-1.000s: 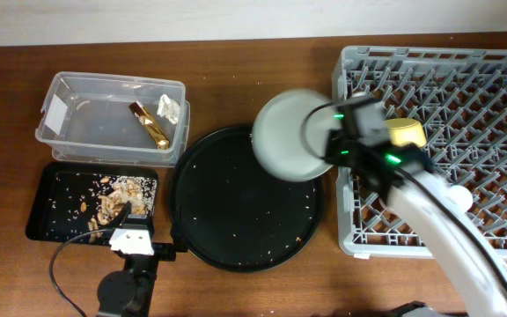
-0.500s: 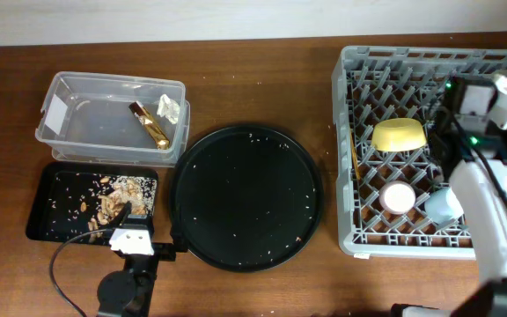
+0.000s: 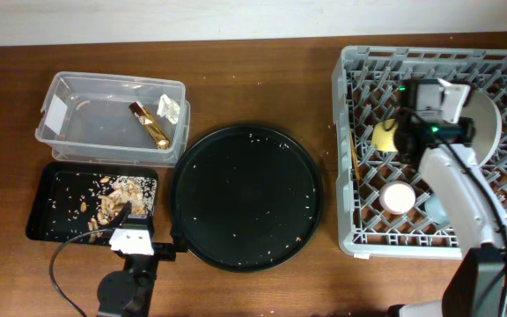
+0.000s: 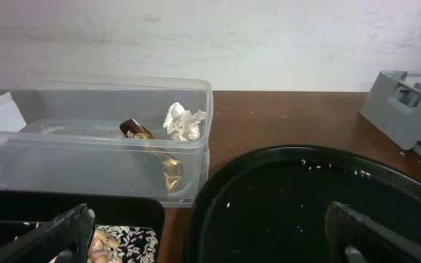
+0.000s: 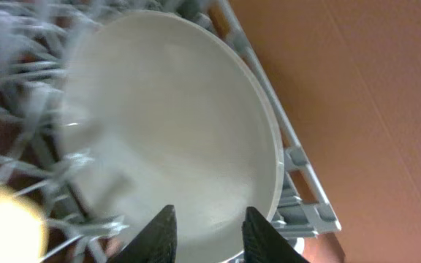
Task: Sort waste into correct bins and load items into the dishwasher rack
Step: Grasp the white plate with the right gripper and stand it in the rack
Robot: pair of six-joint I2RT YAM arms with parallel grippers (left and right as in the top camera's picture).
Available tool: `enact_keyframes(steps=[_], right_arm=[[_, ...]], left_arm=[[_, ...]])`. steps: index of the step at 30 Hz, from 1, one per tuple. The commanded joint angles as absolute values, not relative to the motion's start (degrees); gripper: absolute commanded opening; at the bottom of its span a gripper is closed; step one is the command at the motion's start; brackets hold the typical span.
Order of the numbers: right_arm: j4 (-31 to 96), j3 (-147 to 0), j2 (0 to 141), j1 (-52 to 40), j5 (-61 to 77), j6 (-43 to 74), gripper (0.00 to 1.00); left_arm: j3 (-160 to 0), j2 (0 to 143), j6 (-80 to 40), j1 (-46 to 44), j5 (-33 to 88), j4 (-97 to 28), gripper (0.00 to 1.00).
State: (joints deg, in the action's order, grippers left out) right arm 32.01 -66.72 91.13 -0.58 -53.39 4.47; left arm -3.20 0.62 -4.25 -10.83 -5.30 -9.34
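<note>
The plate stands on edge among the pegs at the right side of the rack, tilted so that the pegs prop it up. The right claw hangs close against the plate's face with its fingers parted and nothing between them, so the plate seems to rest on the pegs alone. The bowl and pink cup sit inside the rack nearer its left wall. The blue cup is mostly hidden under the arm. Well left of the rack, the left claw is spread and holds nothing. There the wrapper and paper wad lie in the tub, and the scraps lie in the shallow tray, which keeps dry rubbish apart from food.
</note>
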Motion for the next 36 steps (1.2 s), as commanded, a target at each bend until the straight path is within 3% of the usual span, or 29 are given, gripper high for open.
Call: enact_keyframes(steps=[1, 5, 9, 12, 20, 29, 31, 32, 33, 36], right_arm=[[35.0, -68.0, 84.4, -8.4, -50.7, 4.7, 0.42], [44.4, -69.5, 77.7, -20.1, -16.7, 10.4, 0.53], [52.3, -66.8, 82.0, -28.3, 15.0, 26.5, 0.53], [54.4, -65.8, 86.4, -33.5, 16.3, 28.1, 0.46], [53.2, -65.8, 86.8, -37.1, 15.9, 30.5, 0.47], [53.0, -65.8, 70.6, -37.1, 7.9, 28.1, 0.55], [53.2, -65.9, 65.5, -37.1, 7.9, 23.2, 0.61], [53.4, -65.9, 62.5, -37.1, 8.0, 22.8, 0.92], [53.1, -65.9, 60.3, -37.1, 8.4, 22.8, 0.98], [55.1, -65.9, 56.6, -37.1, 8.4, 22.7, 0.98]], left_arm=[[-2.7, 0.3, -3.6, -10.5, -4.7, -9.0, 1.0], [-2.7, 0.3, -3.6, -10.5, -4.7, -9.0, 0.99], [-2.7, 0.3, -3.6, -10.5, -4.7, -9.0, 0.99], [-2.7, 0.3, -3.6, -10.5, -4.7, -9.0, 0.99], [-2.7, 0.3, -3.6, -10.5, -4.7, -9.0, 0.99], [-2.7, 0.3, -3.6, -10.5, -4.7, -9.0, 0.99], [-2.7, 0.3, -3.6, -10.5, -4.7, -9.0, 0.99], [-2.7, 0.3, -3.6, -10.5, -4.7, -9.0, 0.99], [-2.7, 0.3, -3.6, -10.5, -4.7, -9.0, 0.99], [-2.7, 0.3, -3.6, -10.5, -4.7, -9.0, 0.99]])
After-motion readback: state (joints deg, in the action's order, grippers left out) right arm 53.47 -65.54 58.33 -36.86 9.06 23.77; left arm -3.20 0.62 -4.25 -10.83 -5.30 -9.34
